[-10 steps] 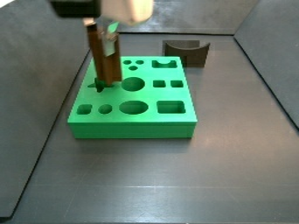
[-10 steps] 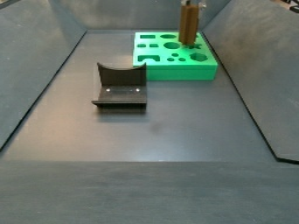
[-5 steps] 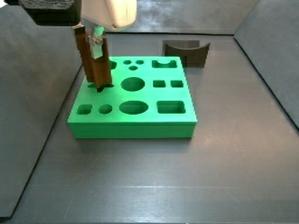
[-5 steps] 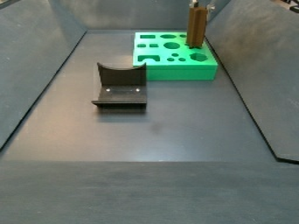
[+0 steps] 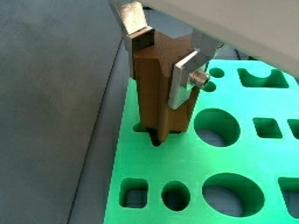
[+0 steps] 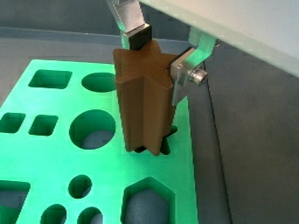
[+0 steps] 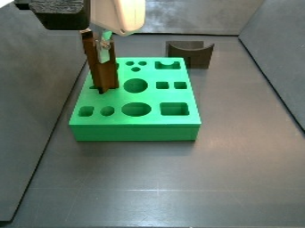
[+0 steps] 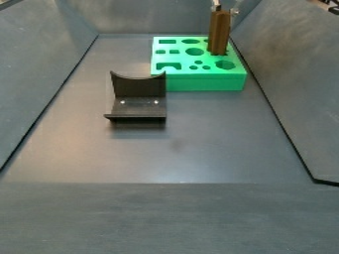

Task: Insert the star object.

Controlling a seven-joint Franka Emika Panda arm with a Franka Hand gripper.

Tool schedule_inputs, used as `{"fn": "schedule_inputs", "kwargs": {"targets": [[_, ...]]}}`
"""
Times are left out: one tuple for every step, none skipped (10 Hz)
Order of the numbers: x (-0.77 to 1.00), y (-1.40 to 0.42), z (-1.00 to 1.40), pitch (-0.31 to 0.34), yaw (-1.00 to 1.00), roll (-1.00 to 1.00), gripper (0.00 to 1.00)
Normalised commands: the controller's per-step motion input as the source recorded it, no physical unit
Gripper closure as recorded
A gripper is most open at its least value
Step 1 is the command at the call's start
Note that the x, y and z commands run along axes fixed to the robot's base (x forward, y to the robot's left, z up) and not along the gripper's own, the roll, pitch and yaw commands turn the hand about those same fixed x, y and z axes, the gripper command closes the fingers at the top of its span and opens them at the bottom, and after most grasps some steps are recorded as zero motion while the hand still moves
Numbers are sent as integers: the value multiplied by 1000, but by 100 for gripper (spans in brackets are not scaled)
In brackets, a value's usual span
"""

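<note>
Holding the tall brown star-profile wooden peg (image 5: pixel 158 87) upright in my gripper (image 5: pixel 163 54), fingers pinching it; its bottom tip sits at a cutout of the green multi-hole block (image 7: pixel 149 122).

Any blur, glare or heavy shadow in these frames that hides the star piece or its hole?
In both wrist views the star piece is sharp between the gripper fingers, but covers its hole in the green block. In both side views it is small and soft-edged; the fixture shows no glare.
</note>
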Motion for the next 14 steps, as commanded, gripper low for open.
{"fn": "schedule_inputs", "kwargs": {"targets": [[-94, 0, -320, -26, -31, -70, 100], [-89, 0, -57, -27, 0, -107, 100], [-86, 0, -23, -33, 0, -101, 100], [-111, -11, 0, -46, 0, -96, 100], [-103, -29, -9, -36, -11, -79, 100], [-177, -43, -40, -20, -77, -54, 100], [-186, -37, -31, -37, -94, -93, 100], [-143, -17, -146, -34, -69, -81, 100], [-57, 0, -260, -27, -14, -39, 100], [0, 0, -380, 0, 0, -13, 100], [129, 6, -523, 0, 0, 0, 100], [114, 14, -654, 0, 63, 9, 100], [0, 0, -731, -39, 346, 29, 100], [0, 0, -700, -51, 429, 6, 100]]}}
